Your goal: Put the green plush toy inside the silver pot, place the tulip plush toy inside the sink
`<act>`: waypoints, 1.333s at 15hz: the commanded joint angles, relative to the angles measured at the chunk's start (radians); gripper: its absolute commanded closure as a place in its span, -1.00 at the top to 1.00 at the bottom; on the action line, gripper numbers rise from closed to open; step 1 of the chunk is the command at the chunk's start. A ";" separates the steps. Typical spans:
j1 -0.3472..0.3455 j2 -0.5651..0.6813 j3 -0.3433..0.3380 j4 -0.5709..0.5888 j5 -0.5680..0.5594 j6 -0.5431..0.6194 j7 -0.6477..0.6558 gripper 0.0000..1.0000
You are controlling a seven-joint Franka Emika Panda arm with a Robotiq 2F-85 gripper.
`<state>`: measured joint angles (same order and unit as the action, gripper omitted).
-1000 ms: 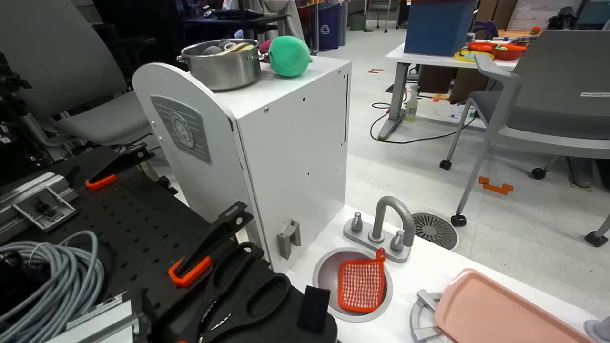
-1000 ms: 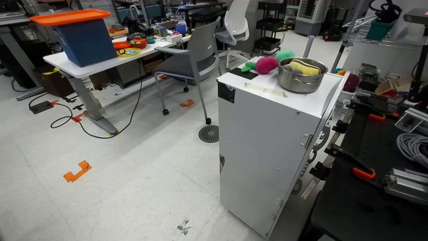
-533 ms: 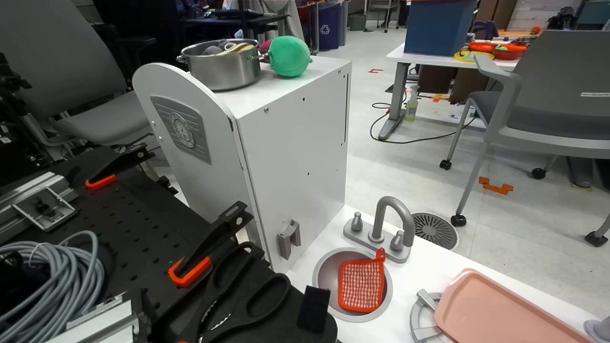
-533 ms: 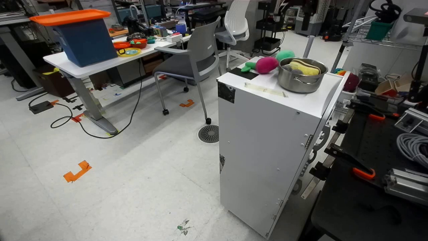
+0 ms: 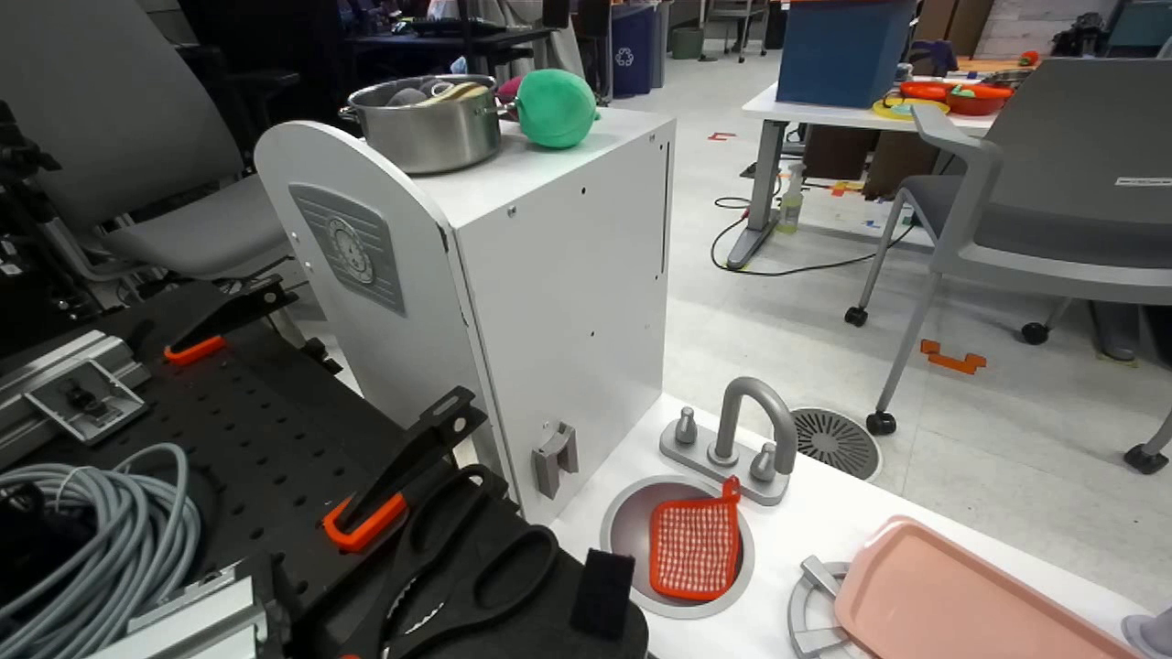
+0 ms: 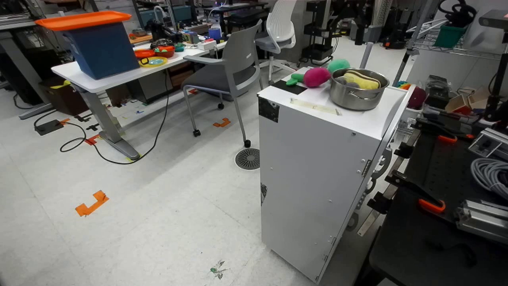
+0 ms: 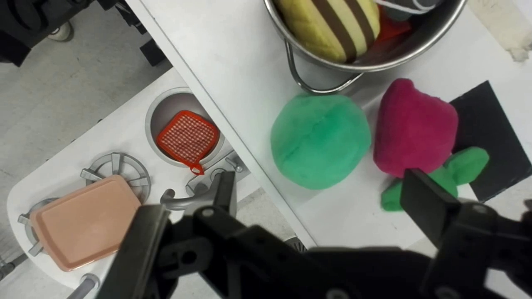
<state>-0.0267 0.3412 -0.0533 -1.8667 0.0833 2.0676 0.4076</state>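
Cabinet top (image 7: 235,62) below wide-spread gripper (image 7: 318,178)

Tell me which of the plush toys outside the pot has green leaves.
The tulip plush toy: its magenta head has green leaves at one end, while the green plush toy beside it is a round ball.

A lab or workshop — perforated black bench (image 5: 275,426), coiled grey cable (image 5: 133,535), wheeled chair (image 6: 243,55).
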 commanded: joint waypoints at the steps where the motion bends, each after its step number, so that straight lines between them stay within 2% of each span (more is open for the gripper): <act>1: 0.031 0.012 -0.017 0.011 -0.080 -0.006 -0.002 1.00; 6: 0.048 0.021 -0.016 0.000 -0.159 -0.002 0.001 1.00; 8: 0.062 0.024 -0.024 -0.004 -0.183 0.030 0.055 1.00; 13: 0.057 0.026 -0.015 -0.012 -0.121 0.109 0.098 1.00; 20: 0.046 0.030 -0.004 0.002 -0.013 0.065 0.082 1.00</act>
<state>0.0197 0.3715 -0.0582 -1.8740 0.0293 2.1569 0.5007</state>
